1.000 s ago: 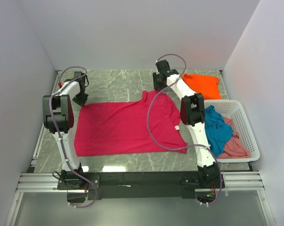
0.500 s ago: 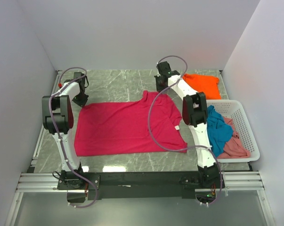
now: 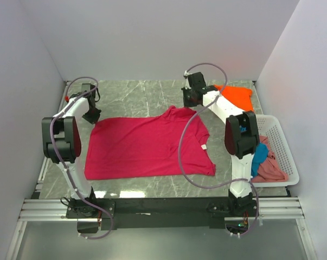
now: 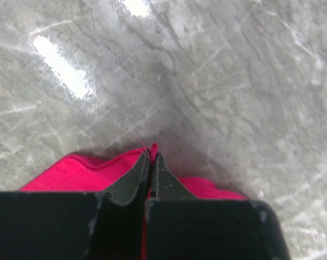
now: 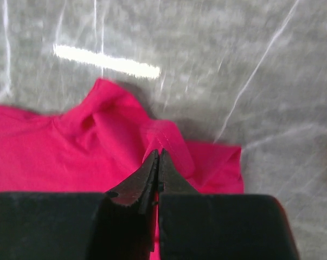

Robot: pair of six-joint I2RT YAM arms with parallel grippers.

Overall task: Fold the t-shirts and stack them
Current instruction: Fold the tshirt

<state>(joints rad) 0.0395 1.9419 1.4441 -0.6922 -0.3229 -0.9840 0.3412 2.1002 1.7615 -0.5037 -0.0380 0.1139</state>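
The large crimson-magenta t-shirt [image 3: 147,143] lies spread on the grey marble table, its far edge held up at both ends. My left gripper [image 3: 93,115] is shut on its far left corner; the left wrist view shows the jaws pinching the red cloth [image 4: 103,170] at the tips of the left gripper [image 4: 151,156]. My right gripper [image 3: 191,103] is shut on the far right edge near the collar; the right wrist view shows this right gripper [image 5: 158,154] closed on the cloth [image 5: 71,146]. The orange t-shirt [image 3: 240,97] lies at the back right.
The white lattice basket [image 3: 287,146] stands at the right edge, holding the teal t-shirt [image 3: 260,156] and the pink t-shirt [image 3: 269,169], partly behind my right arm. White walls close in on three sides. Bare marble [image 3: 136,95] shows behind the crimson shirt.
My right arm has swung right and its gripper has closed on the shirt's far right edge and lifted it. The left gripper has barely moved.
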